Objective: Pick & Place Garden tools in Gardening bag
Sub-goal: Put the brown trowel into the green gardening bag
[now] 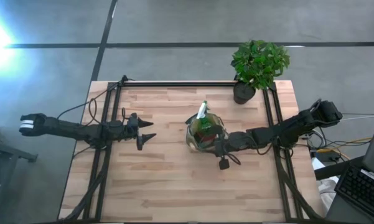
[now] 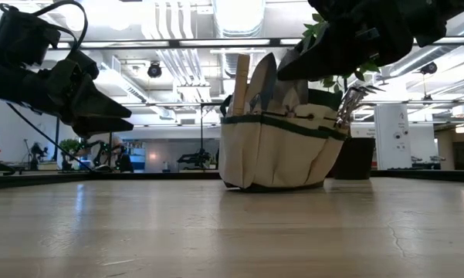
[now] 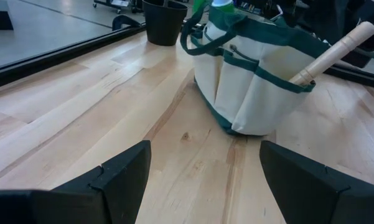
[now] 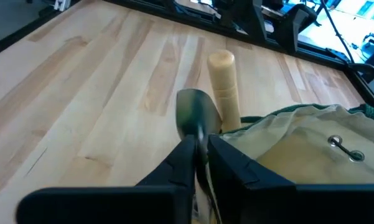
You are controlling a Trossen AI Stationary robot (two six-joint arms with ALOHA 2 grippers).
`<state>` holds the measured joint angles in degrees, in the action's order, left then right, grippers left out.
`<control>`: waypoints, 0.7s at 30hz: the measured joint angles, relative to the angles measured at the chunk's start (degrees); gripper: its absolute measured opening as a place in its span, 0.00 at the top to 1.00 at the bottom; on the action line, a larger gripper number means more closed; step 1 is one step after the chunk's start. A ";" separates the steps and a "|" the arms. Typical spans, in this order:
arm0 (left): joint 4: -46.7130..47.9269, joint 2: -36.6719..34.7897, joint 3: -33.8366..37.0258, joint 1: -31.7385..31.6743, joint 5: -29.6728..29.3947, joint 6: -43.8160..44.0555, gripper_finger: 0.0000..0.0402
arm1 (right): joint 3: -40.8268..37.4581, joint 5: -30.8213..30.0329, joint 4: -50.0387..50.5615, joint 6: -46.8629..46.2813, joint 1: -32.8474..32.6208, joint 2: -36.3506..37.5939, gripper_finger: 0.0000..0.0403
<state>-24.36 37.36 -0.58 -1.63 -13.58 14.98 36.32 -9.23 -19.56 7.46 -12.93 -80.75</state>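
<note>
My right gripper [image 4: 200, 149] sat at the rim of the gardening bag [image 1: 205, 132], on the side toward my right arm. Fingers [image 4: 174, 163] were nearly together, pinched on a thin silver tool head [image 4: 193, 115] w/ only a slim gap between them. In the right wrist view that head stood up between my fingertips, just beside a light wooden handle [image 4: 224, 84] that poked out of the bag's edge.

The bag stood upright near mid-table, a bit toward the far side. Cream fabric w/ dark green trim and outer pockets in the low view. Several garden tools [image 2: 256, 83] already stood in it, handles and blades up over the rim. Low view also showed a fork-type head [image 2: 347, 104] hanging by the bag's side under my right arm; couldn't tell from there if it touched the fabric. From above, a pale green-white piece [image 1: 202, 111] stuck out of the bag toward the far edge.

My left gripper [image 1: 146, 132] hovered above the table [image 1: 162, 180], well apart from the bag on my left side, fingers [image 3: 121, 171] spread wide w/ nothing between them. Left wrist view looked straight at the bag and a wooden handle [image 3: 336, 53] that leaned out of a pocket.

Potted green plant [image 1: 258, 62] in its black pot stood at the far right corner, near the bag but not touching.
</note>
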 joint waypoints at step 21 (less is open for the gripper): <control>0.02 0.02 -0.02 0.00 0.00 0.01 0.25 | 1.30 0.07 -0.37 -2.54 -0.02 7.81 0.65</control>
<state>-24.34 37.39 -0.60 -1.63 -13.58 14.99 37.61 -9.17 -19.92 4.93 -12.95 -72.94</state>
